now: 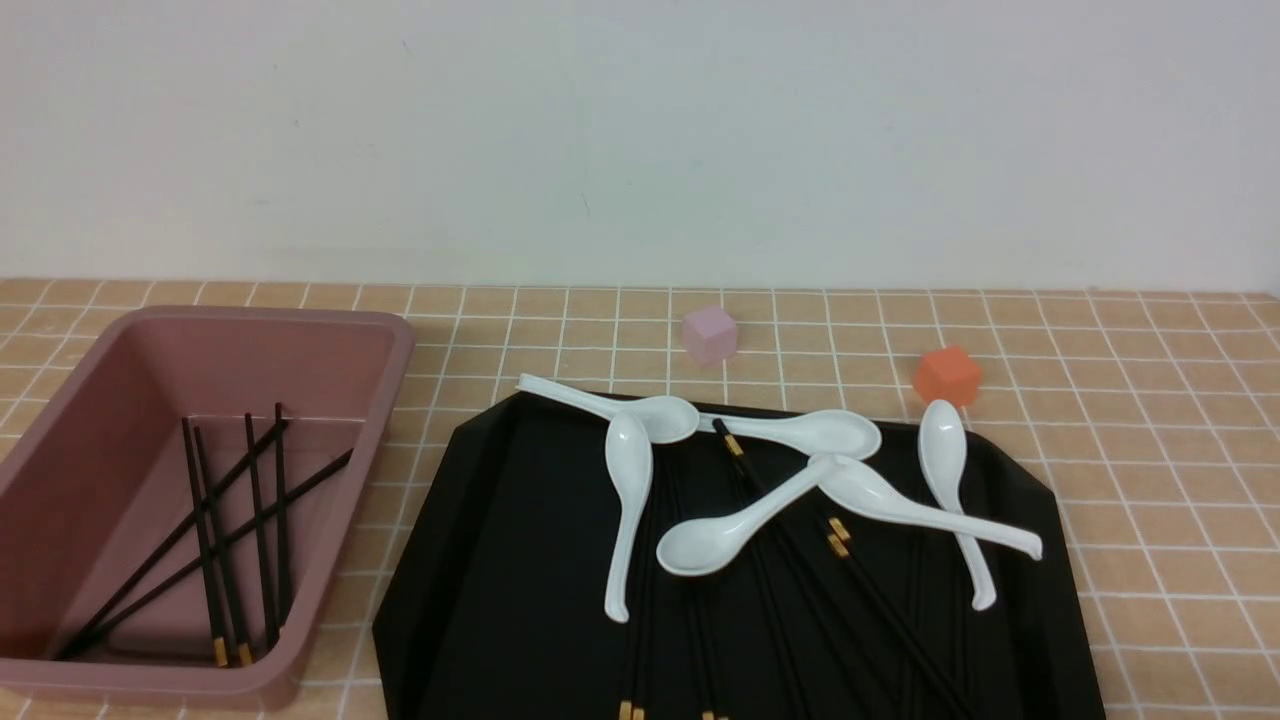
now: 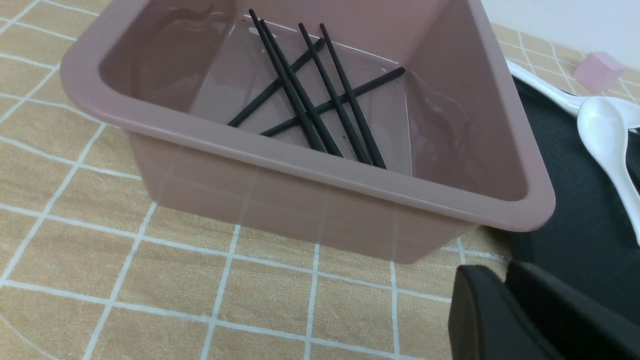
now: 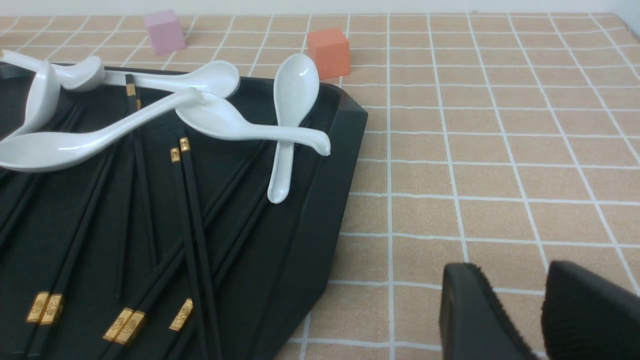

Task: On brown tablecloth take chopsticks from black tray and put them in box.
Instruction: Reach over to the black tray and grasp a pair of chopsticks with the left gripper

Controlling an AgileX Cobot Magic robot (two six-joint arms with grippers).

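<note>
the chopsticks (image 3: pixel 192 225) lay near-to-far on the black tray (image 3: pixel 300 225), left of the right gripper (image 3: pixel 541 282), slightly spread and empty. the left gripper (image 2: pixel 500 282), pressed together, was nearer the box (image 2: pixel 325 170).

The box (image 1: pixel 250 316) holding chopsticks (image 2: pixel 295 95) sits left of the tray (image 1: pixel 500 560), where spoons (image 1: pixel 628 450) overlie more chopsticks; cubes (image 1: pixel 710 333) stand behind.
</note>
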